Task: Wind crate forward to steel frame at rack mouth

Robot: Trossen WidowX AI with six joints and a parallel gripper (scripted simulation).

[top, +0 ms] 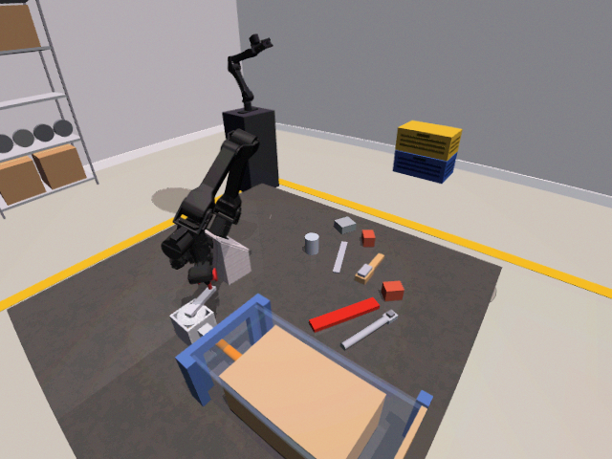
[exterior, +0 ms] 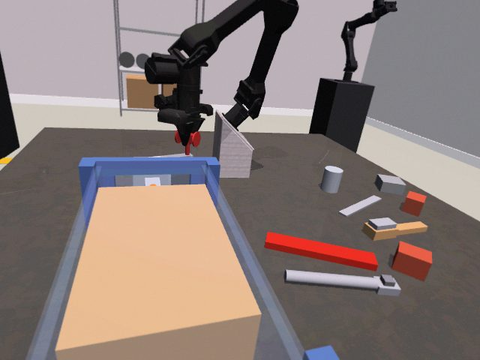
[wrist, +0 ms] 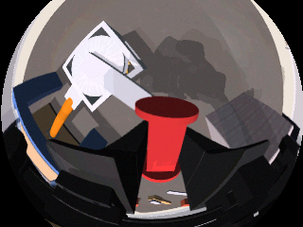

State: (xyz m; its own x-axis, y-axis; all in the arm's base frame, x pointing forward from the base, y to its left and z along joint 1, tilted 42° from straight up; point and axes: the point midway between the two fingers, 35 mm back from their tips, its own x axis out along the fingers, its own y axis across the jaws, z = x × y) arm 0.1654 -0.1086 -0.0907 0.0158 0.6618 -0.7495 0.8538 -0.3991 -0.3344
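My gripper (top: 209, 281) (exterior: 187, 142) (wrist: 161, 125) is shut on the red knob (wrist: 167, 132) of the winch handle. The handle's grey arm (top: 202, 299) (exterior: 172, 156) (wrist: 127, 89) lies across the top of the white winch (top: 185, 330) (wrist: 90, 61), with its knob end out on the arm's side. Its key end is over the round hole; the key itself is hidden. An orange strap (top: 229, 348) (wrist: 62, 117) runs from the winch toward the tan crate (top: 301, 390) (exterior: 158, 251). The crate looks flat inside the clear-panelled cubby. A gap shows between its front and the blue frame (top: 222, 327) (exterior: 149, 159).
A pale slanted block (top: 231, 261) (exterior: 235, 158) (wrist: 251, 118) stands close beside the gripper. To the right lie a red bar (top: 344, 315), a grey wrench-like tool (top: 368, 332), a brush-like tool (top: 364, 273), a flat strip (top: 339, 256), a grey cylinder (top: 311, 244) and small blocks.
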